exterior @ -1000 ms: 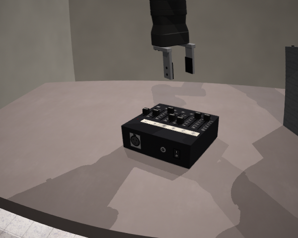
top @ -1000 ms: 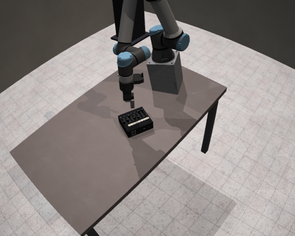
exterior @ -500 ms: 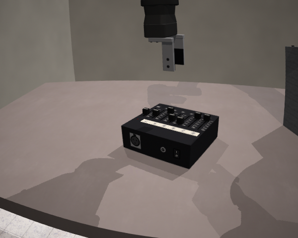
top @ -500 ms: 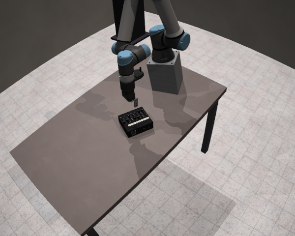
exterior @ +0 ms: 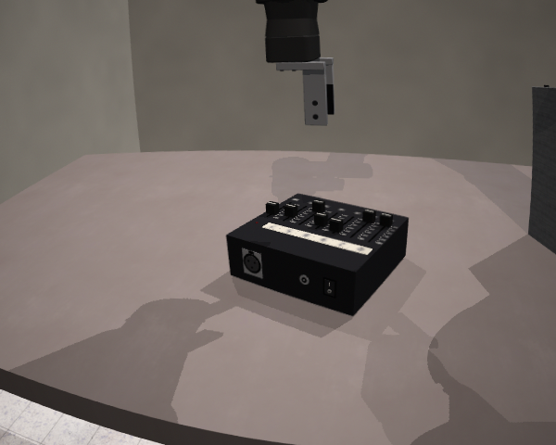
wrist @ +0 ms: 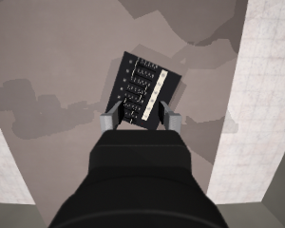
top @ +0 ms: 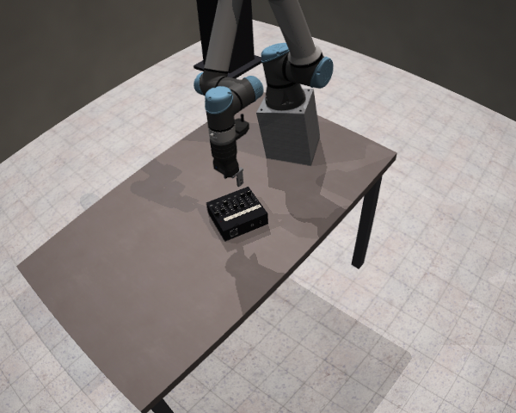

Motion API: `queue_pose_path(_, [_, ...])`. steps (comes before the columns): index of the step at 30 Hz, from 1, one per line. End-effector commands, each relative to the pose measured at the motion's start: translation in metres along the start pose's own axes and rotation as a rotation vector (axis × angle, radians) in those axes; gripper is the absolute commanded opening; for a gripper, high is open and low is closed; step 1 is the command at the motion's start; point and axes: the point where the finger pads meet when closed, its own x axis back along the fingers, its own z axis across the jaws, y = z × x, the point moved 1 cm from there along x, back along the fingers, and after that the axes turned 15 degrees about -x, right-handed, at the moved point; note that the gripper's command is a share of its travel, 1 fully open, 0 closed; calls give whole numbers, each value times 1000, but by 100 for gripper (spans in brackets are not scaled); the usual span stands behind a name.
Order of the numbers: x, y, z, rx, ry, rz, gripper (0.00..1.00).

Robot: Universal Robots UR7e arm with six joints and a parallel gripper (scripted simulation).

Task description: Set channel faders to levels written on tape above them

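The black lighting desk [top: 254,225] [exterior: 287,275] [wrist: 164,92] stands flat on the table. The pale tape [top: 242,212] [exterior: 316,237] [wrist: 154,95] crosses it; its digits are too small to read. In the exterior view, two channel caps, one at the right end [exterior: 385,220] and its neighbour [exterior: 369,215], stand far from the tape. Two middle caps [exterior: 335,224] [exterior: 321,219] stand nearer it, and another cap [exterior: 318,206] stands far. A further cap [exterior: 290,209] and the master cap [exterior: 271,207] are at the left. My gripper [wrist: 141,108] is open and empty, well above the desk, touching nothing.
The grey robot base block [top: 289,138] [exterior: 551,167] stands on the table [top: 116,267] [exterior: 125,215], some way from the desk. The table's long edge [top: 267,295] runs past the desk's socket side. Arm shadows lie around the desk.
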Motion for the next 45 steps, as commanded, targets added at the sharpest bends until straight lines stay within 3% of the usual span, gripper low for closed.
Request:
queue_pose_path(1, [1,0,1,15,2,0,100])
queue_pose_path(23, [-4,-2,-3,74,2,0,100])
queue_pose_path(32, [-19,-8,-11,241,2,0,100])
queue_pose_path(45, [-56,-29,-36,748,1,0,100])
